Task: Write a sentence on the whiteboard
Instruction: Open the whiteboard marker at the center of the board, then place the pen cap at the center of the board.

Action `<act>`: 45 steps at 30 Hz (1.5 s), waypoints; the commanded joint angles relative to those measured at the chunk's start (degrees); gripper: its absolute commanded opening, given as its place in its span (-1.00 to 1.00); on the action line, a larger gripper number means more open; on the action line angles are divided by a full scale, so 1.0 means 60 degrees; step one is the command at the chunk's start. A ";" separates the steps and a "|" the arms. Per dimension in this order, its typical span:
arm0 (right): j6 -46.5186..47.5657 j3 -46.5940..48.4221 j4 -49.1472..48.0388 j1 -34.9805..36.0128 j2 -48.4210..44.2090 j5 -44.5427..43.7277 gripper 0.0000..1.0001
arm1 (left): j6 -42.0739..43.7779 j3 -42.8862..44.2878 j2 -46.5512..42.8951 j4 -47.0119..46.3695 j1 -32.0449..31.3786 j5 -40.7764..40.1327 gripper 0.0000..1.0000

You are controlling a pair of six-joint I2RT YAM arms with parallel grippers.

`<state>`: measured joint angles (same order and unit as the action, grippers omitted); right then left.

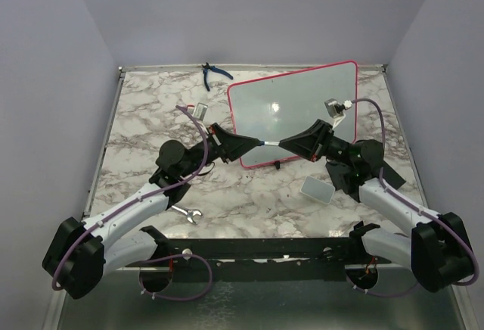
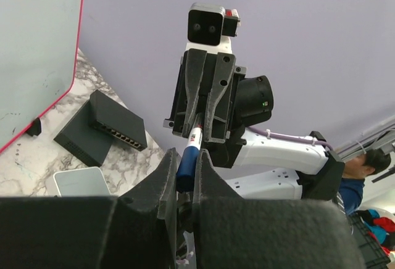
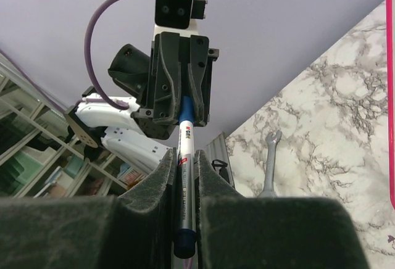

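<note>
Where it lies: slim white blue-capped marker (image 1: 267, 141), long axis crosswise, bridging my hands.
Left hand (image 1: 253, 141): pinching the cap.
Right hand (image 1: 281, 142): pinching the barrel.
Glossy red-framed whiteboard (image 1: 302, 103): just beyond the marker, blank.

3 plain pale lilac walls box the work area: back wall (image 1: 249, 12), left wall (image 1: 45, 80), right wall (image 1: 446, 57). Table (image 1: 151, 110) has a white marble-pattern top with grey veins. Metal strip (image 1: 106, 133) runs along its left edge. Black rail (image 1: 265, 248) runs across the near edge, with a dull grey metal surface (image 1: 265, 307) below it. Light is soft and even, shadows faint. The right wrist view shows open shelves (image 3: 24, 152) at lower left, contents blurred. The left wrist view shows 1 person (image 2: 355, 186) in a blue top at the lower right edge, partly cut off.
</note>
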<state>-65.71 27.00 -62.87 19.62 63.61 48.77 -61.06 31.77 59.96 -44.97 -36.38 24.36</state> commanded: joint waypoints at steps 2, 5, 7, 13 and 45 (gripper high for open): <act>0.0095 -0.0385 -0.0035 -0.0383 -0.0315 -0.0582 -0.99 | -0.0130 -0.0325 -0.0615 -0.1134 0.0735 -0.0513 -1.00; 0.0025 -0.0451 -0.0130 -0.0405 -0.0356 -0.0670 -0.99 | -0.0249 -0.0402 -0.0607 -0.1364 0.0849 -0.0467 -1.00; 0.0023 -0.0481 -0.0102 -0.0411 -0.0389 -0.0688 -0.99 | -0.0262 -0.0438 -0.0629 -0.1393 0.0937 -0.0466 -1.00; 0.0334 -0.0529 0.0655 -0.0529 -0.0660 -0.0686 -0.99 | -0.0511 -0.0596 -0.0654 -0.1719 0.1228 -0.0262 -1.00; 0.5760 0.0988 0.8313 -0.0844 -0.4191 -0.2516 -0.99 | 0.3800 0.0008 -0.0502 0.9654 -0.0349 -0.6803 -1.00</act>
<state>-33.61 32.73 -14.90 14.76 38.44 35.24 -37.26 32.64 52.23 11.00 -33.93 -6.87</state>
